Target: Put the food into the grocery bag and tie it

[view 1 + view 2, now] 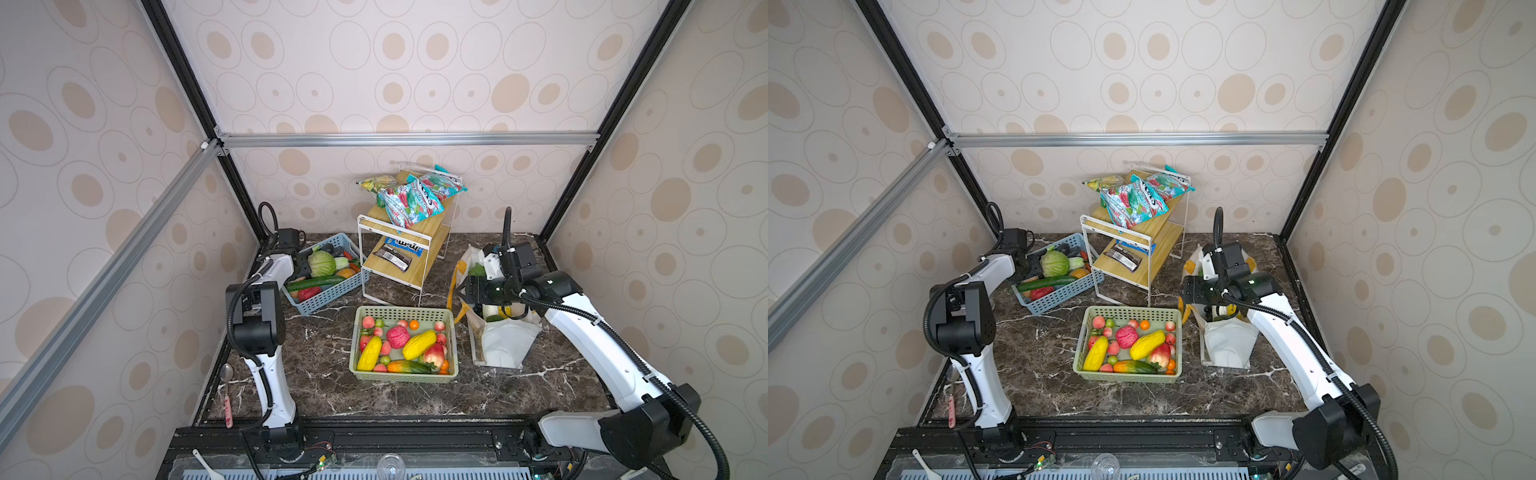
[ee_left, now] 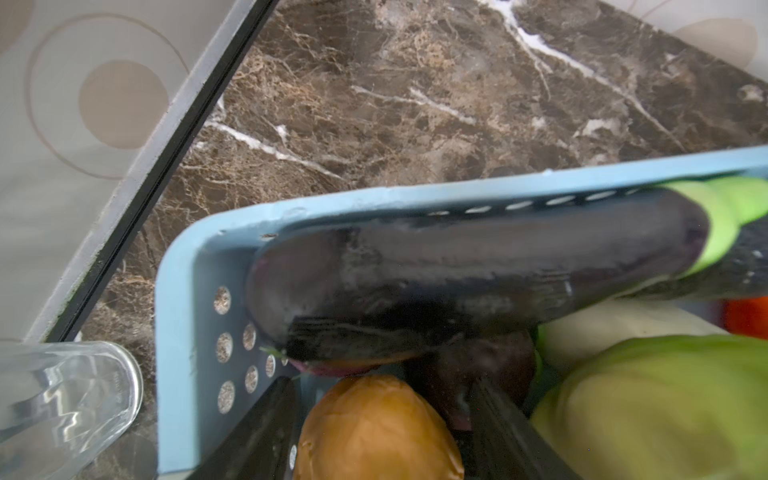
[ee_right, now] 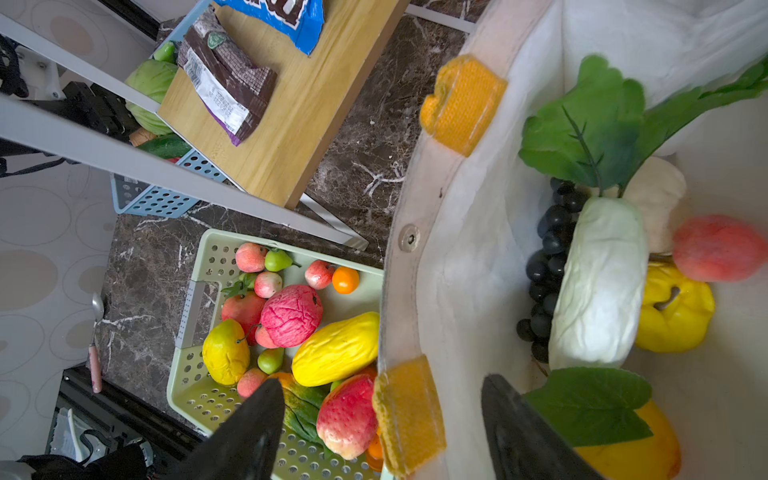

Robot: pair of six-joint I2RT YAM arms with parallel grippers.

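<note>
Jaws stand apart on both arms: left around brown food (image 2: 378, 432), right astride grocery bag (image 3: 457, 291) rim.

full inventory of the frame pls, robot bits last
green basket: 1, pale green, front centre
toy fruit: many, mixed colours, in green basket
grocery bag: 1, white, mustard straps, right of green basket
food in bag: several, white, yellow, green, dark
blue basket: 1, blue, back left
toy vegetables: several, mostly green, in blue basket
rack: 1, white wire, wood, back centre
snack packets: several, mostly teal-red, rack top
wrappers: 2, blue, brown, lower shelf
spoon: 1, metal, pink handle, left table edge
left hand: 1, black, open over blue basket
right hand: 1, black, open, straddling bag rim
</note>
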